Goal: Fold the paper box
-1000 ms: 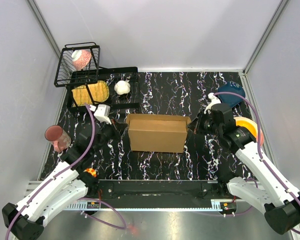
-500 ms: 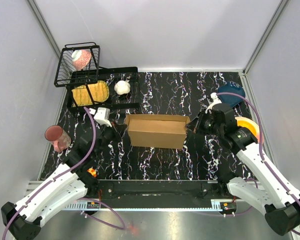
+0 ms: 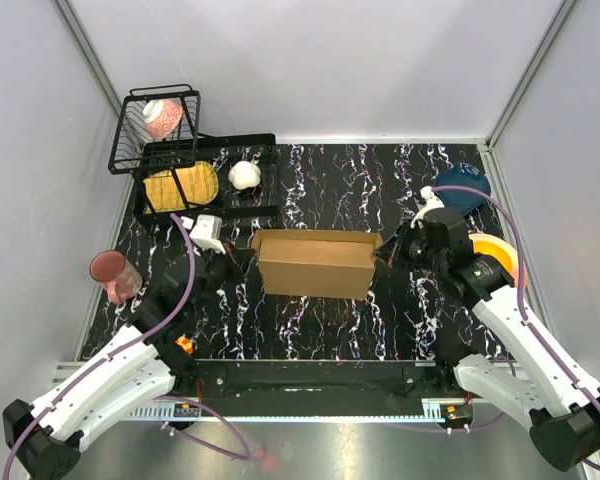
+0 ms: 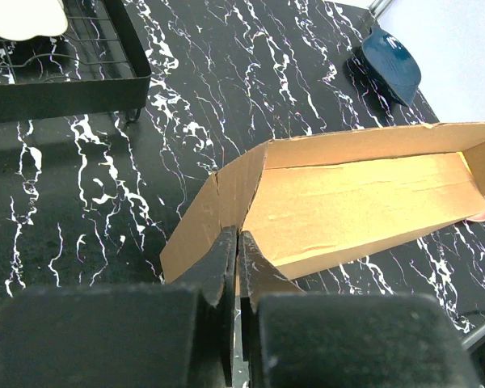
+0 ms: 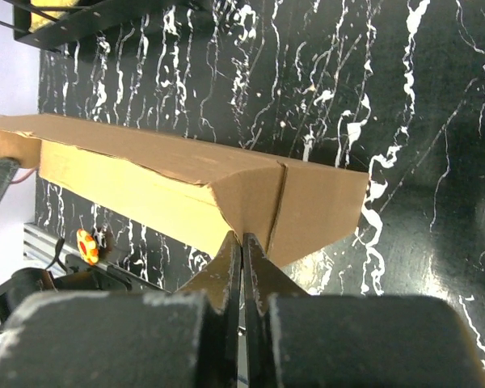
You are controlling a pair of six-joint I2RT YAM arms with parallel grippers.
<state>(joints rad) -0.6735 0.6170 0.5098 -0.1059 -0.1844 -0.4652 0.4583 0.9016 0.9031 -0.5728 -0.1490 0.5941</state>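
The box (image 3: pixel 315 265) is held up over mid-desk (image 3: pixel 330 180), its top open. It looks light and stiff, but its thin walls would dent easily, so I hold it by the end flaps. The left claw (image 4: pixel 238 240) and right claw (image 5: pixel 242 241) are pressed together, tips holding its ends.

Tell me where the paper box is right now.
In the top view the paper box is held above mid-table by the left claw at its left end and the right claw at its right, with the black rack beyond its left corner.
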